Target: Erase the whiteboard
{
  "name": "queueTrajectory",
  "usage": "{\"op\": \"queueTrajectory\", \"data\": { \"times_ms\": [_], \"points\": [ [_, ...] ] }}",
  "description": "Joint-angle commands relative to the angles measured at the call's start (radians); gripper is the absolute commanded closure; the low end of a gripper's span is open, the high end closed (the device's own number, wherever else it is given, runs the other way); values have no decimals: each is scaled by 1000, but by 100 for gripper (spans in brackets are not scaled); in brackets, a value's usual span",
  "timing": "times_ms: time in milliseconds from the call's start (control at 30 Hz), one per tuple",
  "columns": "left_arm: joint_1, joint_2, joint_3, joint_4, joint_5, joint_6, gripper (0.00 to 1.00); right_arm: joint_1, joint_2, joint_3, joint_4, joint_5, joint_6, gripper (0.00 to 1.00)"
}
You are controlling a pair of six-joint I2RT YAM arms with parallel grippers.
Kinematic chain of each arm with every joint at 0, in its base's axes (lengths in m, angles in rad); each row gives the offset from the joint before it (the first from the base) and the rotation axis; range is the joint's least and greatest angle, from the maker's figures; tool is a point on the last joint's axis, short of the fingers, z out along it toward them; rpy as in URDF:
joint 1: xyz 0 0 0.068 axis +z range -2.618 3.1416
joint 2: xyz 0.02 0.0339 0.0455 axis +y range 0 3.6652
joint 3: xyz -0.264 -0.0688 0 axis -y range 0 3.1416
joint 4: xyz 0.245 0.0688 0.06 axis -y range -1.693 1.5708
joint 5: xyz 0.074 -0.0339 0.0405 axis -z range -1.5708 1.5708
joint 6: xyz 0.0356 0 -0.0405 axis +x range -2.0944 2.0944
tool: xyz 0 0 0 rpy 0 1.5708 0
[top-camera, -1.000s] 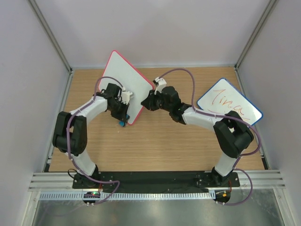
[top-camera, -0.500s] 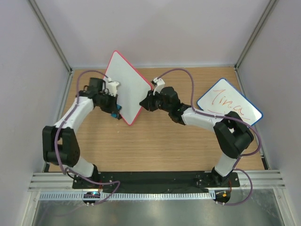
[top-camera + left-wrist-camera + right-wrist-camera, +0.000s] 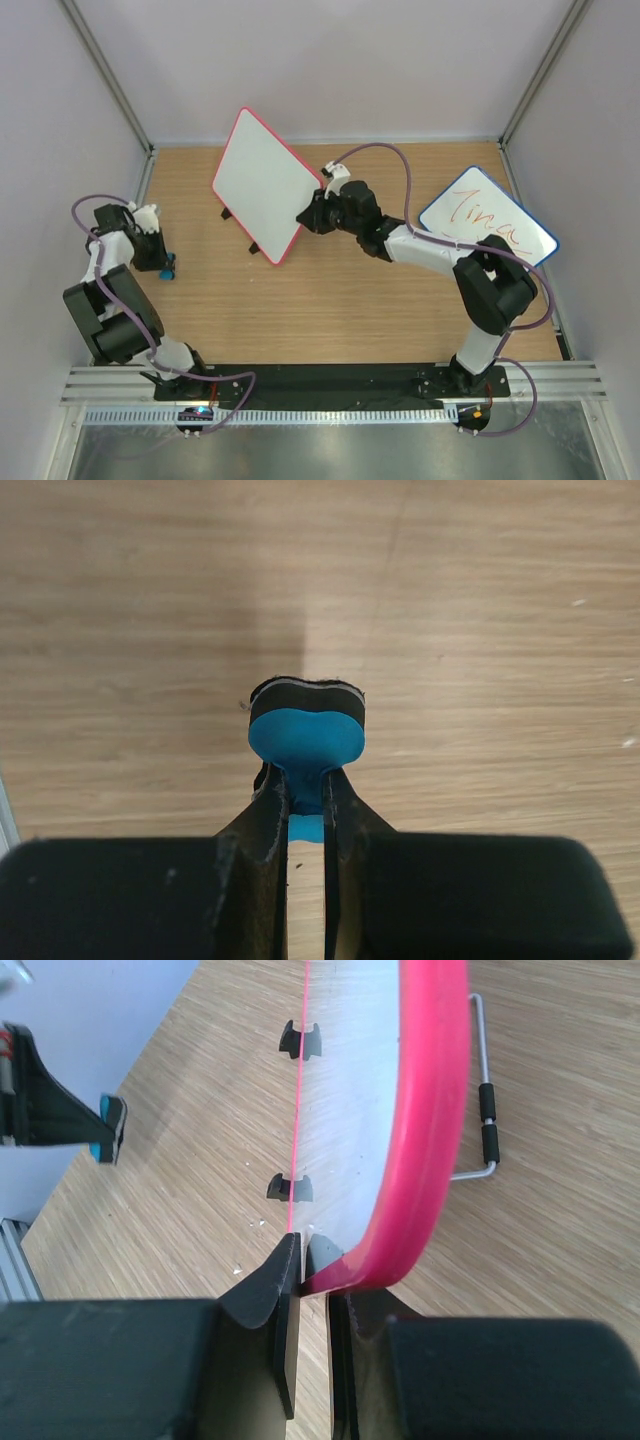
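Whiteboard (image 3: 258,185) blank white, red-pink frame, propped tilted on wire stand (image 3: 486,1110), at table (image 3: 340,310) 11 o'clock. Right gripper (image 3: 309,214) jaws pinch its 3 o'clock edge. Left gripper (image 3: 305,780) at 9 o'clock, jaws narrow, clamping blue eraser (image 3: 305,730).

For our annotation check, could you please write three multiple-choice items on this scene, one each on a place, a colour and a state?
1. Relative to the whiteboard, the left gripper is:
A. on its face
B. behind it
C. well off to its left

2. The eraser in the left gripper is mainly:
A. blue
B. red
C. green

3. The right gripper is:
A. open above the wood
B. shut on the whiteboard's frame
C. shut on the eraser

Answers:
1 C, as the top view shows bare wood between gripper and board.
2 A, as the left wrist view shows its blue body.
3 B, as the right wrist view shows the fingers pinching the red edge.
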Motion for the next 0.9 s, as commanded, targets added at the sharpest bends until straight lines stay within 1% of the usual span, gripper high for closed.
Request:
{"op": "queueTrajectory", "data": {
  "times_ms": [0,33,100,167,200,267,300,333,367,400,467,500,567,600,667,700,767,800,833,867],
  "points": [
    [15,22,-28,44,-103,78,100,12,52,-17,-151,-2,-30,85],
    [15,30,-43,56,-120,85,100,12,52,-20,-151,6,-28,80],
    [15,43,-51,65,-169,95,100,10,47,-28,-142,10,-22,80],
    [15,62,-57,81,-209,98,100,10,44,-31,-137,13,-19,76],
    [15,71,-56,85,-246,101,100,10,44,-32,-137,16,-20,71],
    [15,92,-53,87,-261,106,100,9,38,-32,-137,27,-19,67],
    [14,99,-51,82,-267,108,100,10,36,-34,-137,30,-20,61],
    [14,103,-50,81,-266,115,98,9,36,-35,-137,33,-20,57],
    [14,109,-50,76,-267,120,94,10,35,-34,-137,36,-20,54],
    [14,109,-51,75,-266,121,84,9,33,-35,-139,38,-20,52],
    [14,106,-53,72,-252,129,80,10,32,-35,-139,39,-20,52],
    [14,97,-56,70,-246,131,72,9,29,-37,-137,41,-20,52],
    [14,83,-57,67,-228,129,61,9,26,-35,-140,43,-20,50],
    [14,67,-56,62,-220,129,52,9,24,-35,-142,46,-19,47],
    [14,44,-53,52,-191,128,42,7,15,-35,-144,47,-22,43],
    [14,24,-48,38,-180,126,33,8,10,-38,-144,52,-20,39],
    [14,-2,-44,23,-145,126,23,9,-5,-45,-147,55,-20,36],
    [14,-15,-36,9,-131,125,1,9,-11,-46,-148,56,-23,31],
    [15,-41,-34,1,-116,123,0,9,-17,-49,-153,58,-22,29],
    [14,-50,-31,-7,-102,124,0,7,-33,-54,-156,56,-23,17]
  ]
}}
